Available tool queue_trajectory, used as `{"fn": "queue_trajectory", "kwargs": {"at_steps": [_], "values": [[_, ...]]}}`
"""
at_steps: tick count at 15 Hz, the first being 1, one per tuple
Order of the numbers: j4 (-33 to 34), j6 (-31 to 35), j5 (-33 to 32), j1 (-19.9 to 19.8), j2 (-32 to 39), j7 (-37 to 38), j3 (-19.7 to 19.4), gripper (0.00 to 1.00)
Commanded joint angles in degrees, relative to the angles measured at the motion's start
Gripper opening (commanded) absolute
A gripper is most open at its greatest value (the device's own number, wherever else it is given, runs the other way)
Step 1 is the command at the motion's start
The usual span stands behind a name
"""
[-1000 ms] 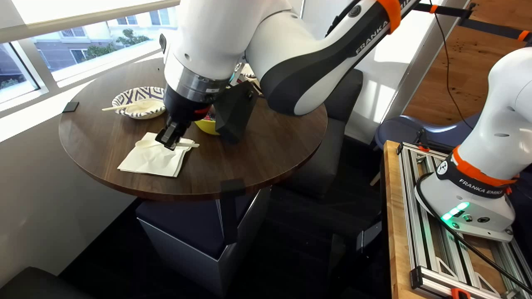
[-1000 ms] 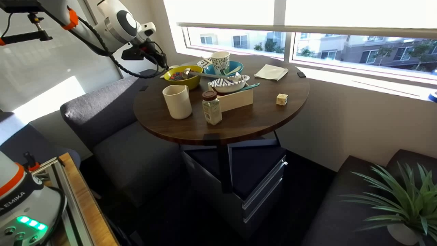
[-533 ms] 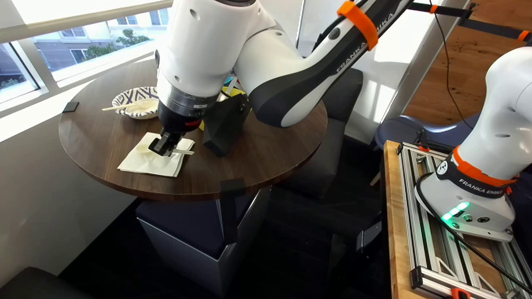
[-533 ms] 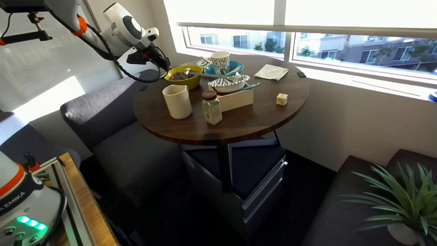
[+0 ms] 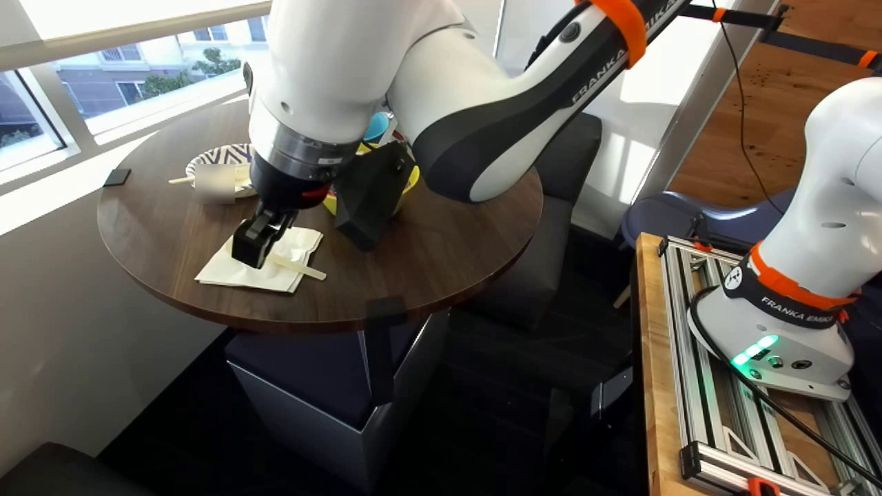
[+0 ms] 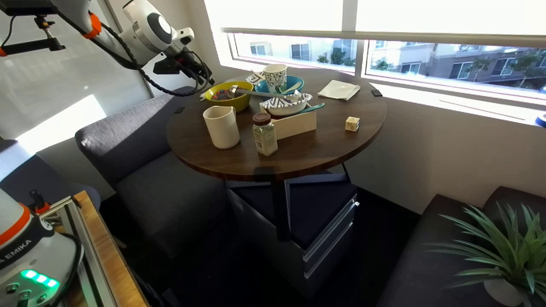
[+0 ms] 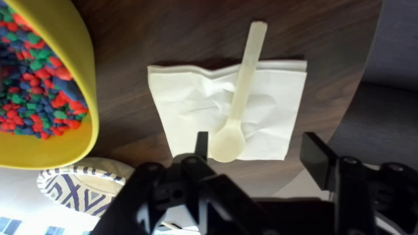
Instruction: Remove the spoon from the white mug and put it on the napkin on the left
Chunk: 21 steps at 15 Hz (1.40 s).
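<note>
In the wrist view the spoon (image 7: 241, 91), pale cream with a slim flat handle, lies on the napkin (image 7: 276, 114), its handle reaching past the edge over the dark wood. My gripper (image 7: 256, 145) stands open above them, its fingers wide apart with nothing gripped. The spoon's round end sits beside one finger in that view. An exterior view has the napkin (image 5: 224, 270) under the gripper (image 5: 260, 240), with the spoon handle (image 5: 306, 269) jutting toward the table's near edge. Across the table stands the cream white mug (image 6: 222, 128), seen in an exterior view with no spoon visible above its rim.
Beside the napkin is a yellow bowl (image 7: 89, 107) of coloured pebbles. A striped bowl (image 7: 81, 192) with a utensil stands nearby. Further items on the round table (image 6: 298, 155) include a patterned cup (image 6: 276, 79), a jar (image 6: 265, 136), a cube (image 6: 352, 124) and another napkin (image 6: 339, 90).
My gripper opened and let go of the spoon it was shut on. The spoon has dropped onto the napkin, its handle end swung toward the near edge.
</note>
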Motion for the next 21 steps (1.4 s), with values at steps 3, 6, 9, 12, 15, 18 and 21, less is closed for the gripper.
{"fn": "queue_trajectory", "kwargs": {"at_steps": [3, 6, 9, 12, 15, 18, 21], "values": [[-8.3, -8.2, 20.7, -4.4, -12.1, -20.2, 7.1, 1.0], [-12.3, -17.7, 33.4, -3.8, -19.9, -30.3, 6.7, 1.0], [-17.3, -24.1, 36.2, -4.8, -28.4, -33.8, 4.3, 1.0], [-23.1, -26.1, 38.6, -6.9, -36.6, -38.4, 0.6, 1.0], [-27.8, -27.8, 40.4, -9.3, -43.2, -43.3, -4.1, 1.0], [-30.8, -28.5, 39.6, -12.1, -47.9, -46.0, -8.1, 1.0], [-29.3, -28.1, 38.9, -12.8, -46.6, -46.8, -8.7, 1.0]]}}
